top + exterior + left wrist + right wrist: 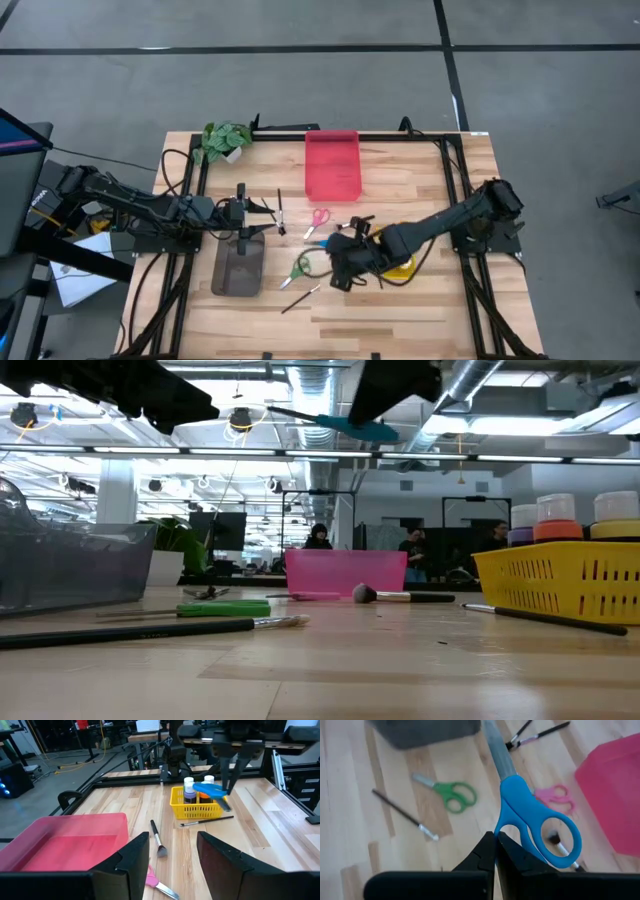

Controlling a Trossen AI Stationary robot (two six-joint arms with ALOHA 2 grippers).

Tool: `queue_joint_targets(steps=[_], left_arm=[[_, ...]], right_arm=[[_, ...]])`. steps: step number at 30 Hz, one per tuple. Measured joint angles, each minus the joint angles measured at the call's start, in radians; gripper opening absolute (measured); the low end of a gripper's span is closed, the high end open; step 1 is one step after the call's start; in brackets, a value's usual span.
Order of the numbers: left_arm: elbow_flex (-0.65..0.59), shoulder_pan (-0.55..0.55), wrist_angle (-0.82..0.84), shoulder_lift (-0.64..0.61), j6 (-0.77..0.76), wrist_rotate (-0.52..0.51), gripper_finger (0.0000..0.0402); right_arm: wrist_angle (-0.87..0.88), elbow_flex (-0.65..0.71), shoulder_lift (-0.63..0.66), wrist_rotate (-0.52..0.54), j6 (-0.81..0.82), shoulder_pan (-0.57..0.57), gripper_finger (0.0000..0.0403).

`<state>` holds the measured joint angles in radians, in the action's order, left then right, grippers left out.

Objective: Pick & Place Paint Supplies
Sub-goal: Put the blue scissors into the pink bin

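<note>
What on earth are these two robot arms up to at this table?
They are tidying paint supplies. The right gripper is shut on a pair of blue-handled scissors, held in the air near the yellow mesh basket of small paint bottles. The left gripper waits open above the table beside the grey tray. Green-handled scissors, pink-handled scissors and thin dark-handled brushes lie loose on the wood, and the pink tray looks empty.
</note>
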<state>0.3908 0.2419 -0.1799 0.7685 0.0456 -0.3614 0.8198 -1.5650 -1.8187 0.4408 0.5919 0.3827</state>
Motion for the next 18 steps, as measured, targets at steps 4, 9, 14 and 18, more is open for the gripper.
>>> queue_joint_targets(steps=[4, 9, 14, 18], left_arm=[[0.000, 0.000, 0.000, 0.000, 0.000, 0.000, 0.0158], [0.000, 0.000, 0.000, 0.000, 0.001, 0.000, 0.0158], [0.000, 0.000, 0.000, 0.000, 0.002, 0.000, 0.0158], [0.000, 0.000, 0.000, 0.000, 0.002, 0.000, 0.0158]], right_arm=[[-0.013, 0.000, 0.000, 0.000, -0.001, -0.047, 0.0000], [-0.010, 0.000, 0.000, 0.001, 0.007, -0.108, 0.0000], [0.017, 0.000, 0.000, 0.002, 0.010, -0.155, 0.0000], [0.038, 0.000, 0.000, 0.015, 0.020, -0.187, 0.0000]])
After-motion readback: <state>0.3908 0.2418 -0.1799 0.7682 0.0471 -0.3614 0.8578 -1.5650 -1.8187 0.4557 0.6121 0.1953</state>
